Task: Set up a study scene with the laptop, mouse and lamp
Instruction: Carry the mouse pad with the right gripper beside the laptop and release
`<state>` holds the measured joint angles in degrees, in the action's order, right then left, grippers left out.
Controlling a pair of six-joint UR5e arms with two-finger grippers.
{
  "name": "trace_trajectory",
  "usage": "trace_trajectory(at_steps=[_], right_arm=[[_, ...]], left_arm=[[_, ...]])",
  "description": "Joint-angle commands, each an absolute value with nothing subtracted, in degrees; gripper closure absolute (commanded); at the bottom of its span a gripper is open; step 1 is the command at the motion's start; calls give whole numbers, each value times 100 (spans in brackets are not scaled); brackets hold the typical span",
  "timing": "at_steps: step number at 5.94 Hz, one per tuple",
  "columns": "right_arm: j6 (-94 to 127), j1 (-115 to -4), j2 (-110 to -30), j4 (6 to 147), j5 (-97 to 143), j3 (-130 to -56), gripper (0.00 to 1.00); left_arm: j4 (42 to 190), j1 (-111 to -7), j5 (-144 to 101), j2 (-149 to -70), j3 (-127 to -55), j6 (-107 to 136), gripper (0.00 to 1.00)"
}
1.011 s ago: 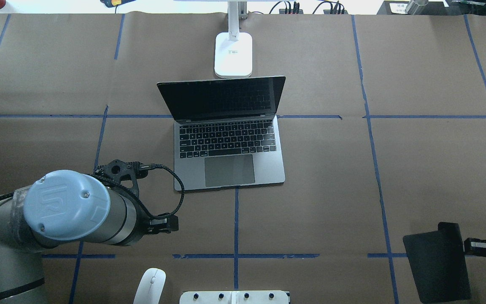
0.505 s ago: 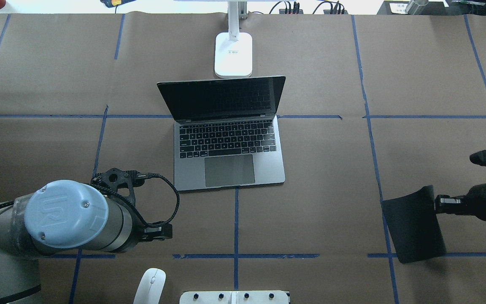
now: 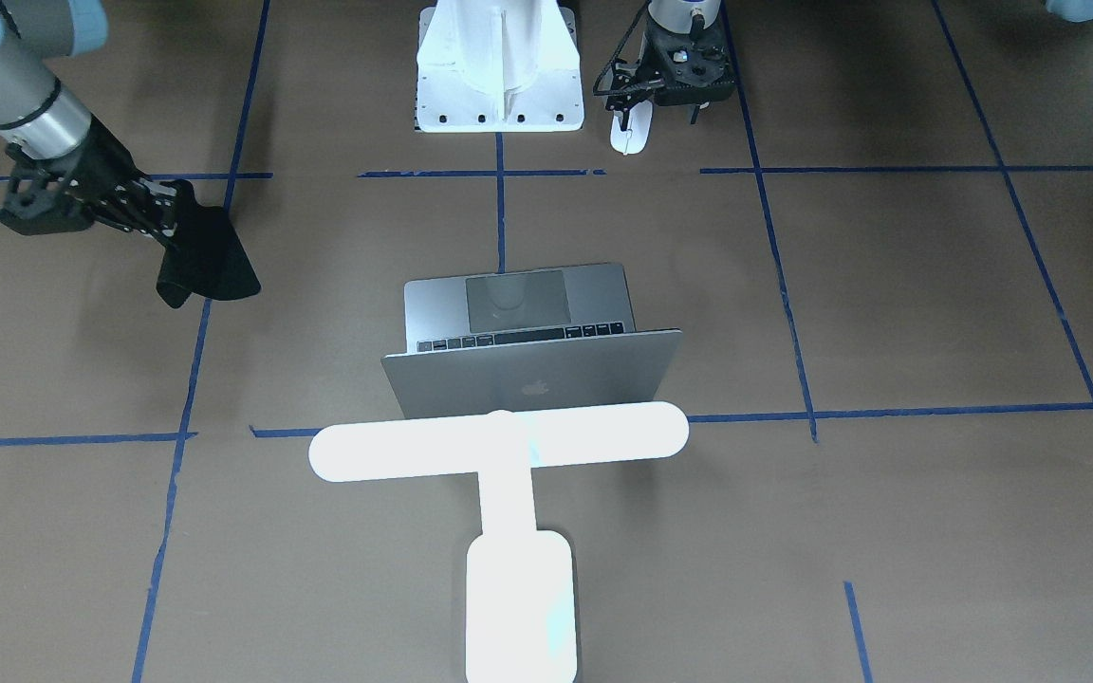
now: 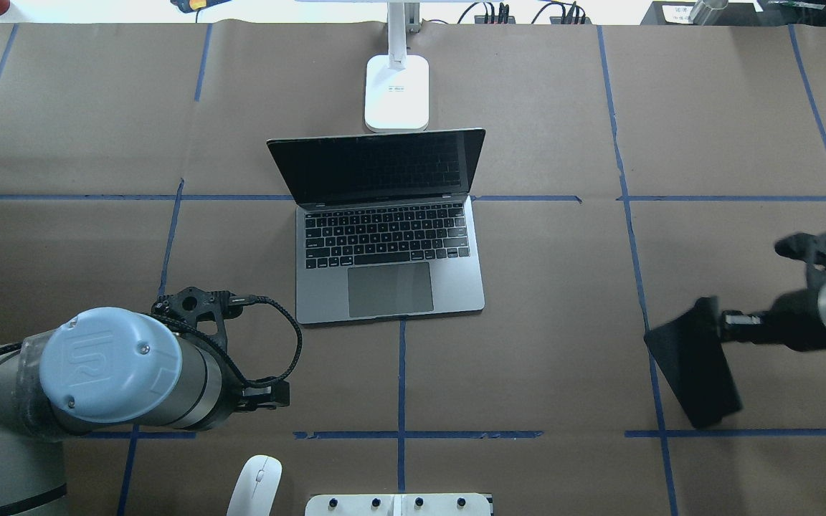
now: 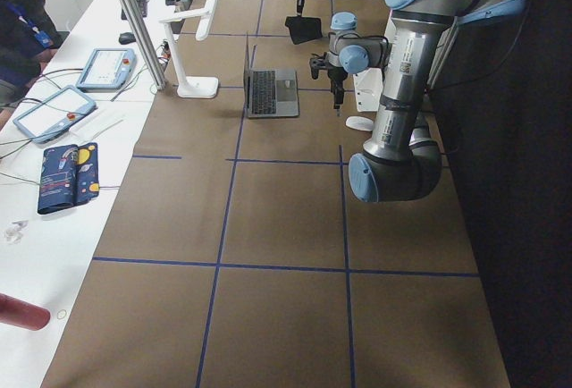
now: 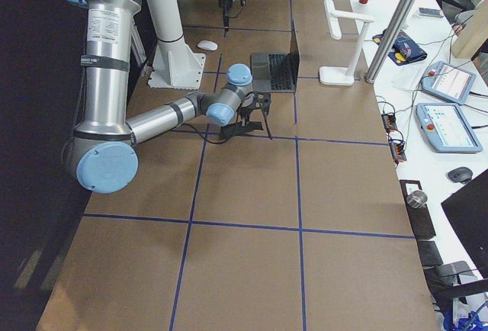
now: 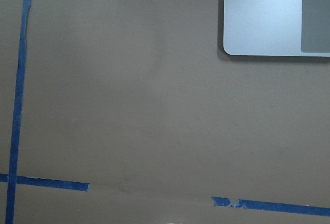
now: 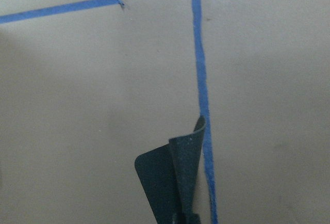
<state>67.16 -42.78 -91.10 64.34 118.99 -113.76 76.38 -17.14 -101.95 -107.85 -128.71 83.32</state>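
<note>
The laptop (image 4: 391, 244) stands open at the table's centre, its apple-logo lid toward the front-facing camera (image 3: 532, 384). The lamp (image 3: 499, 441) stands right behind it, base on the table (image 4: 396, 93). The mouse (image 4: 255, 486) lies at the near edge, left of the stand. My right gripper (image 4: 725, 326) is shut on a black mat (image 4: 692, 373) and holds it tilted over the table's right side; the mat curls below the fingers in the right wrist view (image 8: 172, 182). My left gripper (image 3: 665, 114) hovers beside the mouse (image 3: 630, 128); its fingers are open under the wrist.
A white tapering bolted stand (image 4: 399, 504) sits at the near edge between the arms. Blue tape lines (image 4: 400, 373) cross the brown table cover. A side bench with tablets (image 6: 446, 83) and a metal pole (image 6: 396, 22) runs along the far edge.
My right gripper has carried the black mat from the near right corner farther onto the table and tilted it. My left arm has drifted slightly toward the near edge.
</note>
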Motion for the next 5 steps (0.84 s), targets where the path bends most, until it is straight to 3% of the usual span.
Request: trace_trajectory(at_steps=[1,3,5], right_arm=[[6565,-4342,-7794,7737,11900,-11268,100],[6548,-4219,-6842,7928,11874,-10359,100],[5865,-4262,-6785,7901,11909,-10178,100]], left_arm=[[7638,-1714,-10204,-10758,-12876,8332,0],[7638,-1714,-10204,-10767,-12876,8332,0],[7638,-1714,-10204,-10775,-12894,8332,0]])
